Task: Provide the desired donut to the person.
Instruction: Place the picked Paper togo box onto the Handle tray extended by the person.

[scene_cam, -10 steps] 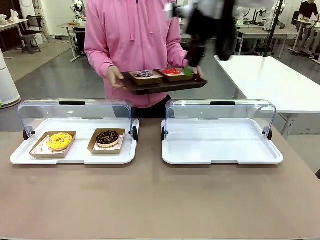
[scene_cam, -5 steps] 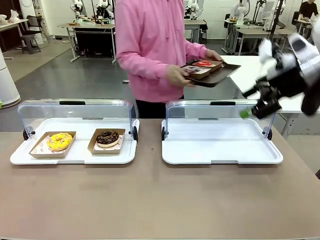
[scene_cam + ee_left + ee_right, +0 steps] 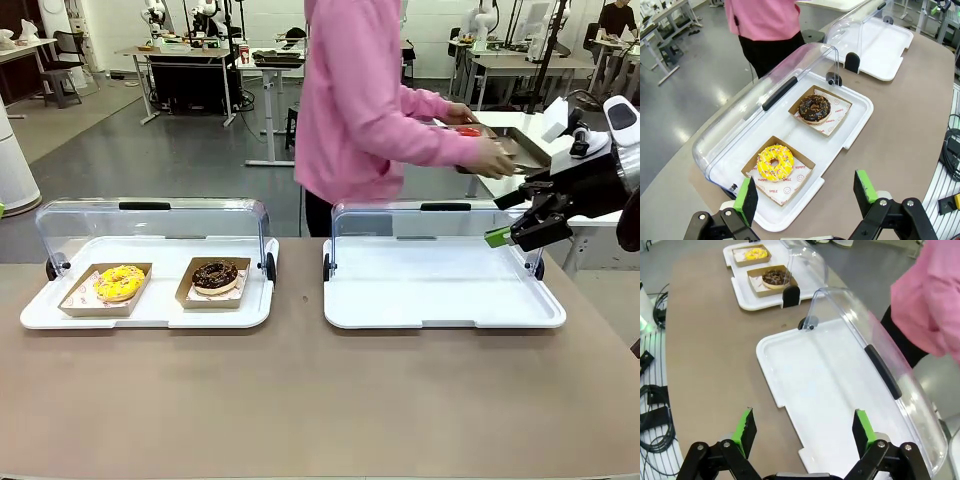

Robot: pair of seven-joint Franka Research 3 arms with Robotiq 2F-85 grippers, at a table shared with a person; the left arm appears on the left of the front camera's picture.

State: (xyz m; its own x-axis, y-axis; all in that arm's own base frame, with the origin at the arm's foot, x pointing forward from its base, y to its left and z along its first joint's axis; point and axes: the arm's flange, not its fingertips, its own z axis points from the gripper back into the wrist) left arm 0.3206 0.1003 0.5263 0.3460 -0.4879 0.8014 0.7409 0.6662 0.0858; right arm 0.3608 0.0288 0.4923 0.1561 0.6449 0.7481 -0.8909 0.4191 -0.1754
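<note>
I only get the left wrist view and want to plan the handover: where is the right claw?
Observer: The right claw hangs open at the far right end of the right-hand tray, beside its raised lid.
Operator: And the person's hands?
Observer: The person is turned toward the robot's right, one hand gripping a dark tray held out past that lid.
Operator: Anything on it?
Observer: A red-topped donut sits on it.

Both raised clear lids (image 3: 150, 225) wall off the far side of my trays; the right tray (image 3: 440, 285) lies bare, and the front surface (image 3: 320, 400) is open for passing.
</note>
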